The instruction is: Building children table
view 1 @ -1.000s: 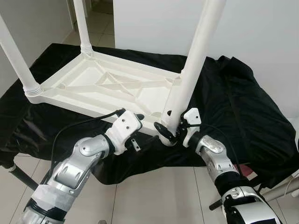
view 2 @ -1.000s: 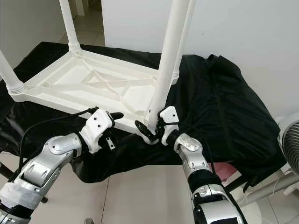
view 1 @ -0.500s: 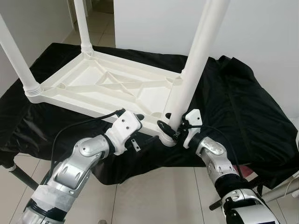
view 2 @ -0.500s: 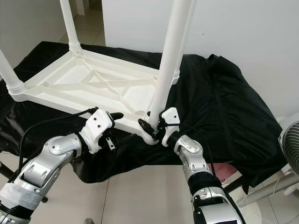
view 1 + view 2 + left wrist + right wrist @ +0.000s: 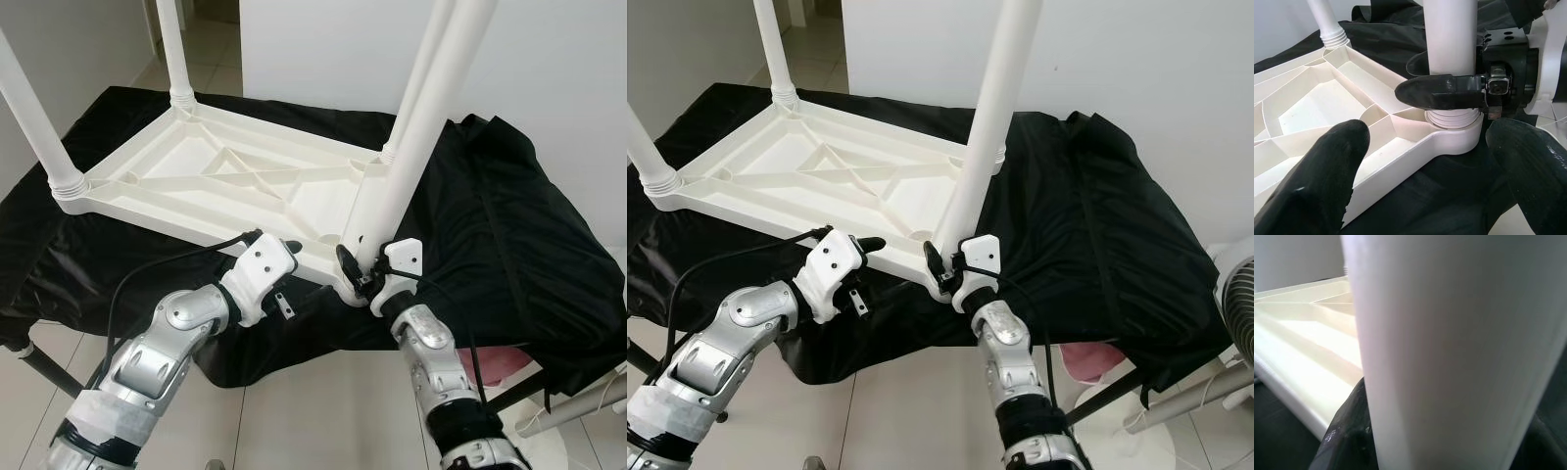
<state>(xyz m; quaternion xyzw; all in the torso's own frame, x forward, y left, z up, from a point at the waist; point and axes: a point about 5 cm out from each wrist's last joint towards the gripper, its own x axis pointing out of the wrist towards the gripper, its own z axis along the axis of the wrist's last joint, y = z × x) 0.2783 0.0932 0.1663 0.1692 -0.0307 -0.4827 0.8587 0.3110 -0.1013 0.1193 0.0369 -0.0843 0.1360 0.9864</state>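
A white plastic table [image 5: 225, 186] lies upside down on a black cloth [image 5: 490, 225]. Two legs stand at its left corners and one at the far right corner. The near right leg [image 5: 411, 147] rises from its corner socket [image 5: 1454, 139], leaning slightly right. My right gripper [image 5: 359, 270] is shut on that leg just above the threaded base, and the leg [image 5: 1449, 357] stands close before the right wrist camera. My left gripper [image 5: 286, 274] hangs open at the table's front edge, just left of the socket, its fingers [image 5: 1327, 161] wide apart and holding nothing.
The black cloth covers a low stand and drapes over its edges. A white wall is behind. A fan [image 5: 1236, 284] stands at the far right, something pink [image 5: 509, 367] shows under the cloth, and tiled floor [image 5: 313, 411] lies below my arms.
My right forearm has swung in under the gripper and the wrist has turned around the leg's base. The leg now leans a little more to the right. The left arm has stayed put.
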